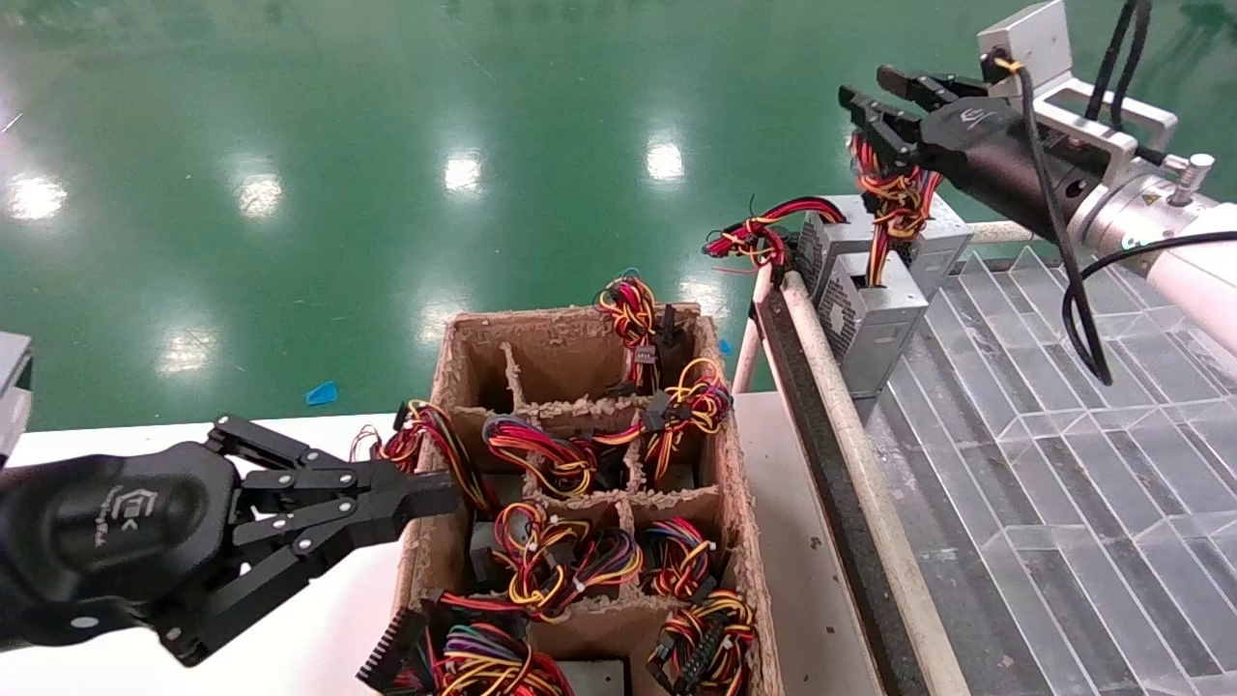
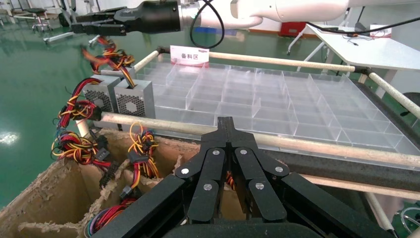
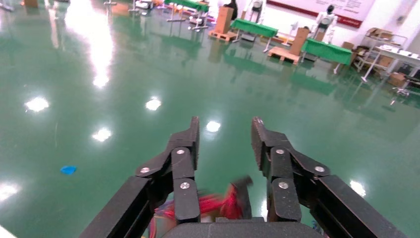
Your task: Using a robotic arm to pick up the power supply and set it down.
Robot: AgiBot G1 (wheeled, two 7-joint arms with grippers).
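Note:
The power supply (image 1: 875, 314), a grey box with a perforated grille, stands at the far left corner of the clear tray (image 1: 1063, 454). Its yellow, orange and red wire bundle (image 1: 894, 198) rises from its top. In the left wrist view the power supply (image 2: 132, 97) stands beside a second grey box. My right gripper (image 1: 867, 89) hangs open just above the bundle's top, with nothing between its fingertips. In the right wrist view the right gripper (image 3: 225, 131) is partly open and blurred red wires (image 3: 218, 203) lie under the palm. My left gripper (image 1: 435, 493) is shut at the cardboard box's left wall.
A second grey box (image 1: 829, 232) with red-and-black wires stands behind the power supply. A cardboard box (image 1: 570, 353) with compartments holds several more wired units. A padded rail (image 1: 821, 367) divides it from the tray. Green floor lies beyond.

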